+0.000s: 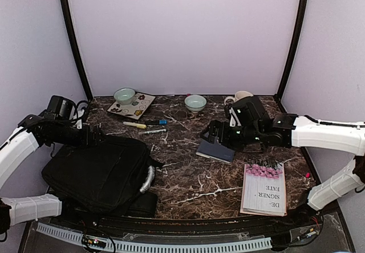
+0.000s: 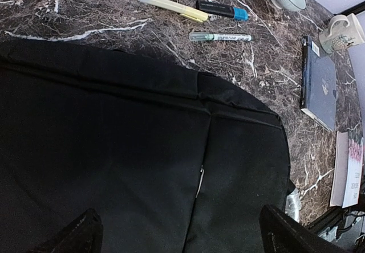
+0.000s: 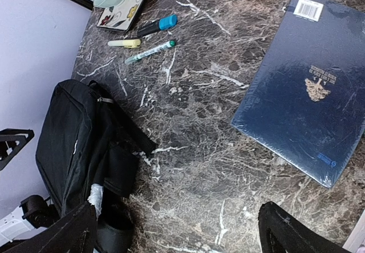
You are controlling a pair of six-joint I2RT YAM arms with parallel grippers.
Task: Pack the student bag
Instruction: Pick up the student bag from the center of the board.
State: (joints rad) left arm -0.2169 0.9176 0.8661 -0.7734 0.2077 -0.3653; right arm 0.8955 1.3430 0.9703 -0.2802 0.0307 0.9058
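The student bag point(image 1: 97, 173) lies flat at the near left corner of the tabletop point(image 1: 182, 176), with the left jaws wide open and empty over its far edge and the right jaws wide open above the dark blue notebook point(image 1: 215, 149) right of centre.

The student bag point(image 1: 97, 172) lies left on the table point(image 1: 183, 176), pens point(image 1: 151, 131) behind it, notebook point(image 1: 215, 150) to its right
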